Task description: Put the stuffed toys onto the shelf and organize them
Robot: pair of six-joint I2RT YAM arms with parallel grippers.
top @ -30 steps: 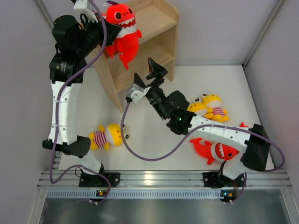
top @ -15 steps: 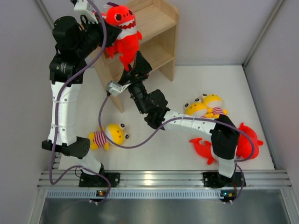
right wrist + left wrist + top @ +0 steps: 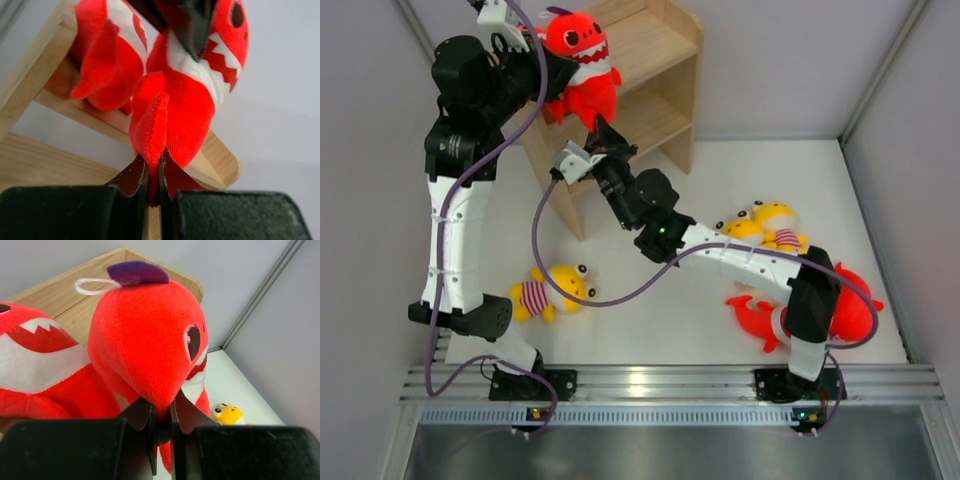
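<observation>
A red shark plush point(image 3: 585, 70) hangs at the front edge of the wooden shelf's point(image 3: 655, 45) top. My left gripper point(image 3: 548, 88) is shut on its back near the head point(image 3: 150, 335). From below, my right gripper point(image 3: 601, 132) is shut on its tail fin point(image 3: 152, 130). A second red shark point(image 3: 35, 370) lies on the shelf top beside it point(image 3: 102, 55). One yellow striped plush point(image 3: 555, 290) lies on the table at the left and two more point(image 3: 765, 228) at the right. More red shark plush point(image 3: 752, 315) lies by the right arm's base, partly hidden.
The shelf's lower tier point(image 3: 655, 120) stands just behind my right wrist. White walls close in the table on the left, right and back. The right arm stretches diagonally across the table's middle.
My right arm moved slightly toward the shelf and its open jaws closed on the hanging shark's tail. The left arm and its shark barely moved.
</observation>
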